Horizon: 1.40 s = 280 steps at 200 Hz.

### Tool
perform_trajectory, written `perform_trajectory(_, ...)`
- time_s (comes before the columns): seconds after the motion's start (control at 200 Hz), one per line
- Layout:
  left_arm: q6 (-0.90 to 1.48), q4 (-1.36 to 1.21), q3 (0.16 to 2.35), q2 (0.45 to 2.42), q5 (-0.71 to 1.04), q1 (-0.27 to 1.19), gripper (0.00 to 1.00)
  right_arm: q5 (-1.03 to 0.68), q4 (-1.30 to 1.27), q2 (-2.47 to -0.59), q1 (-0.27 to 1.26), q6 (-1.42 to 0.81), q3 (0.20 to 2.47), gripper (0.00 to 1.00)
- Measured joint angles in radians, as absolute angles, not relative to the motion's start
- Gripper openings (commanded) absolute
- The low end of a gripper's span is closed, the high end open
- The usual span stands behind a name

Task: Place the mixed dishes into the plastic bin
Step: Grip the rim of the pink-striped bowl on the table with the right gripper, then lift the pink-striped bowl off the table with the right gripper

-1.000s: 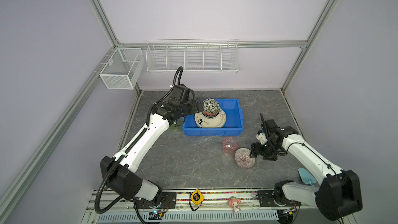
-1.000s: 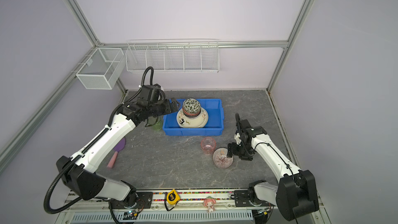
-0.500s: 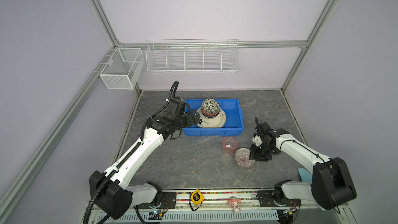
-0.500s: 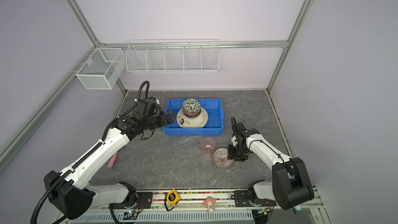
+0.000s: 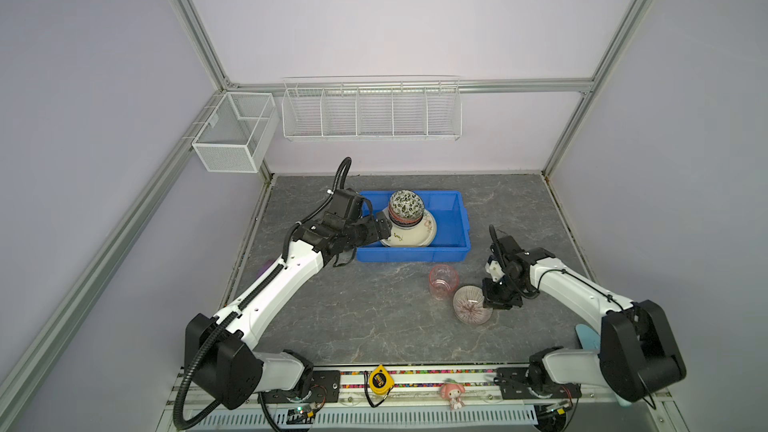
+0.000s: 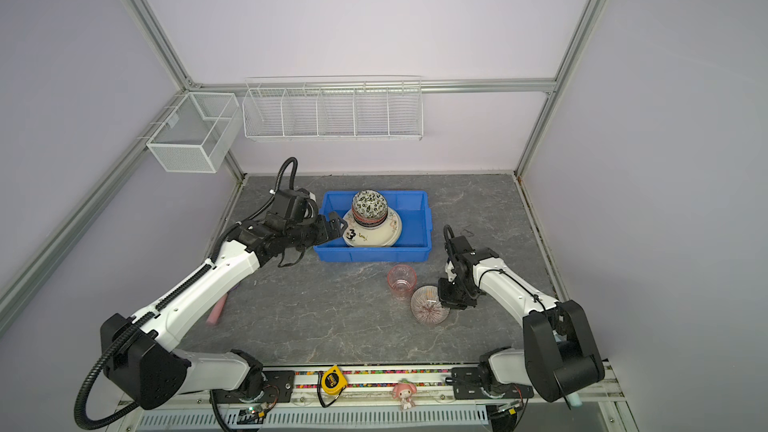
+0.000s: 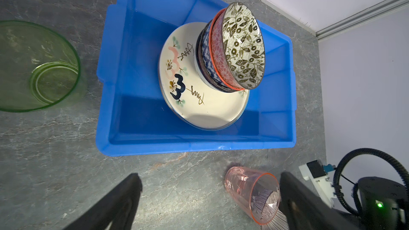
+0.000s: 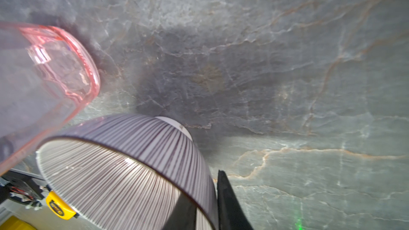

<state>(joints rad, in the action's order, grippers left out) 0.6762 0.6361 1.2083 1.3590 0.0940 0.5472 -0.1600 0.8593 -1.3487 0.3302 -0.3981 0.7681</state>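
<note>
The blue plastic bin [image 5: 415, 252] [image 6: 374, 254] [image 7: 155, 147] holds a cream plate marked "3" [image 7: 199, 107] with three patterned bowls [image 7: 239, 47] stacked on it. My left gripper [image 5: 382, 229] [image 6: 336, 222] [image 7: 210, 178] hovers open at the bin's left end with nothing in it. A green cup [image 7: 33, 67] stands beside that end; the left arm hides it in both top views. A pink cup [image 5: 443, 281] [image 8: 44, 74] stands in front of the bin. My right gripper [image 5: 494, 305] [image 8: 210, 213] is closing on the rim of a striped bowl [image 5: 471, 305] [image 6: 428, 305] [image 8: 121, 173], one finger inside, one outside.
White wire baskets [image 5: 370, 110] [image 5: 232, 135] hang on the back and left walls. A pink-purple spatula [image 6: 218, 311] lies under the left arm. A light-blue spatula [image 5: 588, 336] lies behind the right arm's base. A tape measure [image 5: 379, 380] and a small figurine [image 5: 451, 394] sit on the front rail.
My right gripper lowered at the striped bowl and is closing on its rim. The left arm dropped lower and its open gripper shifted slightly toward the front along the bin's left end.
</note>
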Motion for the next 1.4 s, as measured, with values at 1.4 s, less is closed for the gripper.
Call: perform_trajectory(1.4,0.630,0.806,1.571,1.634,0.080,0.829,0.90,-0.076,1.277,-1.208,0.321,-0.326,1.243,0.07)
